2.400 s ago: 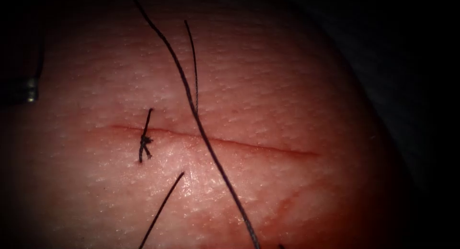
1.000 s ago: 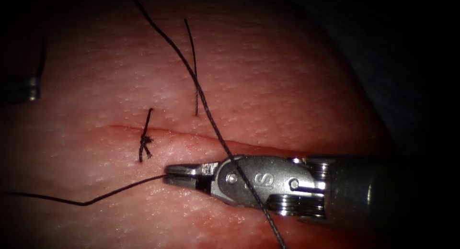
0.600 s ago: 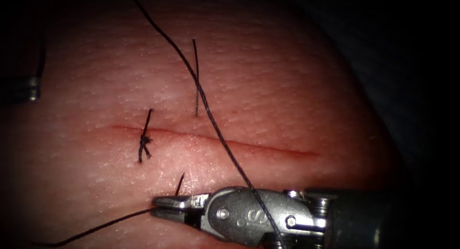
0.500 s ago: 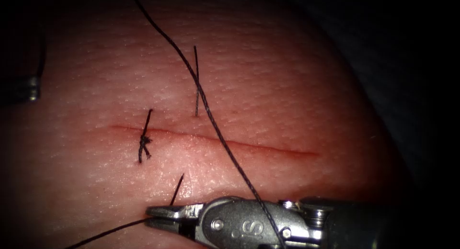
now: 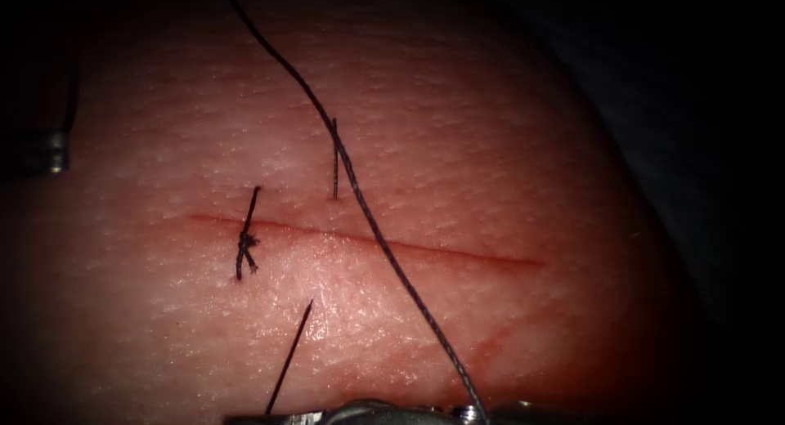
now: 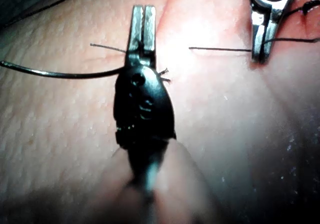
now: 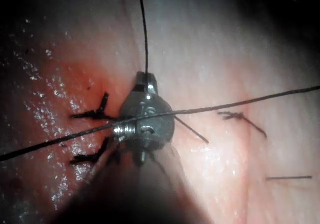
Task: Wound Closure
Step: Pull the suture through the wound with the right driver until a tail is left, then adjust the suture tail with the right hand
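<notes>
Gripping a thin dark suture thread (image 5: 288,360), the right arm's silver steel claw (image 5: 274,418) is located at the lower edge of the endoscope view, below the straight red cut (image 5: 425,249) in the pale pink pork-belly tissue (image 5: 507,147). The jaws of this claw are closed on the thread, as is confirmed in the left wrist view, where the strand is seen clamped near the jaw tips. The held thread runs up from the claw to a point in the tissue below the cut, slightly right of the dark knotted stitch (image 5: 247,242) that crosses the cut near its left end. Above the cut, a short dark thread end (image 5: 334,159) stands out of the tissue, directly opposite that point. A long thicker dark strand (image 5: 372,221) is laid diagonally across the tissue from the top of the endoscope view, over the cut, to the right claw's body; in the right wrist view it is seen draped across that body. The left arm's dark claw (image 6: 143,14) is held above the tissue with its jaws pressed together, and the curved needle is held between them. Red fluid (image 7: 60,99) is spread on the tissue beside the right claw.
</notes>
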Controlling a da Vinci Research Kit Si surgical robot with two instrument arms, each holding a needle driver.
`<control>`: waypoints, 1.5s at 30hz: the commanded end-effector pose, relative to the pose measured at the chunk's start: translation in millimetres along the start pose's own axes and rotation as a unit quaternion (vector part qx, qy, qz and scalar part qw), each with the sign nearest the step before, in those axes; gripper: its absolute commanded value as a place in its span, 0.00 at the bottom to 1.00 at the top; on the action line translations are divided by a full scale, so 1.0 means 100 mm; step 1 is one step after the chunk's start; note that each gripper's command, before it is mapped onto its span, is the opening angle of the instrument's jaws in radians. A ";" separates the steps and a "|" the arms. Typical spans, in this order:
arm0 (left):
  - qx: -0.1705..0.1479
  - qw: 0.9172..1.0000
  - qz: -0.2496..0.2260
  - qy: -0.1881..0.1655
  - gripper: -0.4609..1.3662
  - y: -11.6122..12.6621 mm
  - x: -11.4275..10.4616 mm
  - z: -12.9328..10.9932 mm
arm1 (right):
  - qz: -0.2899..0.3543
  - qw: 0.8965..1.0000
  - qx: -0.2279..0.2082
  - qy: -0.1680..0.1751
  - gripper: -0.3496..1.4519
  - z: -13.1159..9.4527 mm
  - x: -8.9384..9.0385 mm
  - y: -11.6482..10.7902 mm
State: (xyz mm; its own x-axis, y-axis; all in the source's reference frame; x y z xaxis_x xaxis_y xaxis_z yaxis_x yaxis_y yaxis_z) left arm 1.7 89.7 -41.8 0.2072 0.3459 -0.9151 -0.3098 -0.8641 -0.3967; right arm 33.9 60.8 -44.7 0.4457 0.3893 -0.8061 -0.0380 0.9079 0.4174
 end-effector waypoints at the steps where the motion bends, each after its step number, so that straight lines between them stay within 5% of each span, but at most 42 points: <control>1: -0.001 1.000 0.000 0.000 0.06 0.000 0.000 0.000 | -0.009 1.000 0.002 0.008 0.54 -0.003 0.001 0.003; 3: -0.001 1.000 0.000 0.000 0.06 0.000 0.000 0.000 | -0.026 1.000 -0.011 0.003 0.82 -0.011 0.005 0.006; 13: -0.001 1.000 0.000 0.000 0.06 0.000 0.000 0.000 | -0.043 0.997 -0.067 -0.022 0.86 -0.081 0.008 0.054; 18: -0.001 1.000 0.000 0.000 0.06 0.000 0.000 0.000 | -0.031 0.994 -0.101 0.002 0.82 -0.090 0.001 0.087; 23: -0.001 1.000 0.000 0.000 0.06 0.000 0.001 0.000 | 0.091 0.984 -0.148 0.049 0.79 -0.072 -0.021 0.120; 26: 0.000 1.000 0.002 0.001 0.06 0.000 0.002 -0.001 | 0.126 0.977 -0.162 0.060 0.55 -0.059 -0.040 0.124; 29: -0.001 1.000 0.002 0.003 0.06 0.000 0.004 -0.001 | 0.153 0.978 -0.143 0.018 0.17 -0.040 -0.071 0.118; 34: -0.003 1.000 0.001 0.004 0.06 0.001 0.005 -0.003 | 0.142 0.982 -0.124 -0.025 0.28 -0.016 -0.119 0.098; 39: -0.004 1.000 0.002 0.005 0.06 0.001 0.005 -0.003 | 0.163 0.980 -0.100 -0.048 0.26 0.003 -0.158 0.074; 43: -0.004 1.000 0.001 0.005 0.06 0.001 0.005 -0.004 | 0.165 0.980 -0.099 -0.048 0.26 0.000 -0.154 0.077; 45: -0.007 1.000 0.002 0.004 0.06 0.001 0.005 -0.007 | 0.171 0.979 -0.107 -0.044 0.28 -0.011 -0.138 0.086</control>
State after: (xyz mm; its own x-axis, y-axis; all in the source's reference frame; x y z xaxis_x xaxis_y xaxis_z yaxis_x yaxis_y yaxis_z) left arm 2.7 89.3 -42.2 0.2113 0.3377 -0.9172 -0.2992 -0.8710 -0.3896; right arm 26.4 64.1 -30.9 0.4478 0.6697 -0.5925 -0.3826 0.7424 0.5499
